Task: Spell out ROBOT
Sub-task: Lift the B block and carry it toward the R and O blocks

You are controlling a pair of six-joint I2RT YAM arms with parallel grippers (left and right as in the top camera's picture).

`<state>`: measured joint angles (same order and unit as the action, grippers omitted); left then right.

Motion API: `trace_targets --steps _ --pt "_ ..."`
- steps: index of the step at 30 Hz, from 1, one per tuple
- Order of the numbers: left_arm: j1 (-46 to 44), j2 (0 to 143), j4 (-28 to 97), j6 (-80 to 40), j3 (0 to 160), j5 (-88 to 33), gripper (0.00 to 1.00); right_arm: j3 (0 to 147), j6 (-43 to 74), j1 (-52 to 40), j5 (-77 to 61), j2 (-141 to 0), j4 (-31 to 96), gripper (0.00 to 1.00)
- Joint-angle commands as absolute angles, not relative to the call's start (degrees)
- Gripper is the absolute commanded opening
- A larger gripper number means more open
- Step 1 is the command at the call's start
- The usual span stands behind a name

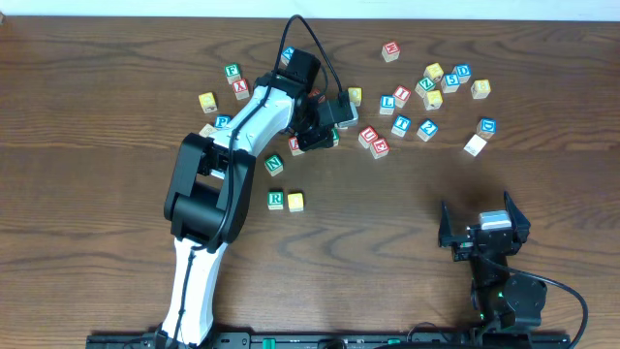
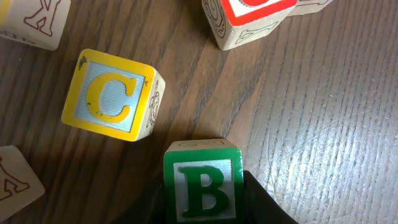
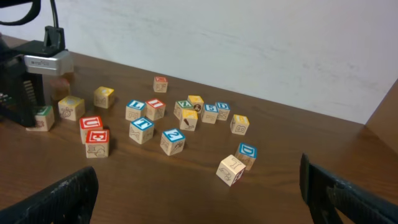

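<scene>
Clamps the green B cube (image 2: 202, 186) in the left gripper (image 1: 325, 134), with dark fingers (image 2: 258, 205) pressed against both its sides. Cannot tell whether it is raised off the counter (image 2: 323, 124) or resting on it. Places it, in the overhead view, a little toward 11 o'clock of the counter's middle, at the near edge of the scattered cubes. Shows, in the left wrist view, a C cube (image 2: 112, 96) with a yellow face at 10 o'clock of it and a red-lettered cube (image 2: 249, 18) at 12 o'clock, both apart from it.

Reads as the third letter in hand. Has the R cube (image 1: 276, 200) set down at 7 o'clock of the left gripper, with a yellow cube (image 1: 295, 202) just beside it at its 3 o'clock. Leaves the B, a second yellow-faced cube and the T to be placed, by that judgement.

Calls next for lifting clear, then carrying toward 7 o'clock past the green N cube (image 1: 274, 164). Calls then for setting down at 3 o'clock of the yellow cube, just beside it, with the B face up and in line. Needs care not to nudge the two placed cubes on release.

Has the right gripper (image 1: 482, 231) spread wide and holding nothing, at 4 o'clock of the counter, well apart from everything.
</scene>
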<state>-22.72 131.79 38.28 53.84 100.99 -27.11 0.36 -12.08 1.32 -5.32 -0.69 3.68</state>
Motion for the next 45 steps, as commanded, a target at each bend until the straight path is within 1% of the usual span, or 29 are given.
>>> trace_targets --steps 1,7,12,16,19,24,26,29,31,35,40,45 --pt "-22.83 128.84 38.02 51.83 102.00 -28.10 0.08 0.32 -11.18 1.50 -5.08 -0.38 3.99 0.99" --pt "-22.83 124.05 37.93 48.66 102.00 -28.10 0.08 0.32 -11.18 1.50 -5.08 -0.38 3.99 0.99" --pt "-22.83 116.57 37.82 43.72 102.00 -28.10 0.07 0.32 -11.18 1.50 -5.06 -0.38 3.99 0.99" --pt "-22.83 109.34 37.85 36.69 102.00 -28.05 0.08 0.32 -11.18 1.50 -5.08 -0.38 3.99 0.99" --pt "-22.72 104.51 38.33 29.15 102.00 -27.83 0.07 0.32 -11.18 1.50 -5.08 -0.38 3.99 0.99" --pt "-22.72 97.62 41.87 18.76 102.00 -27.73 0.07 0.32 -11.18 1.50 -5.08 -0.38 3.99 0.99" --pt "-22.72 95.11 44.49 14.57 102.00 -24.99 0.08 0.32 -11.18 1.50 -5.08 -0.38 3.99 0.99" --pt "-22.72 92.40 49.21 7.51 101.97 -17.06 0.08 0.32 -11.18 1.50 -5.08 -0.38 3.99 0.99" --pt "-22.72 90.65 54.50 2.28 101.97 -11.55 0.08 0.32 -11.18 1.50 -5.08 -0.38 3.99 0.99" --pt "-22.72 88.99 63.07 -4.80 101.91 -5.61 0.08 0.32 -11.18 1.50 -5.08 -0.38 3.99 0.99" --pt "-22.81 88.71 70.15 -12.78 99.53 -3.16 0.07 0.32 -11.18 1.50 -5.08 -0.38 3.99 0.99" --pt "-24.73 88.68 68.31 -17.63 91.20 -3.14 0.07 0.32 -11.18 1.50 -5.08 -0.38 3.99 0.99"
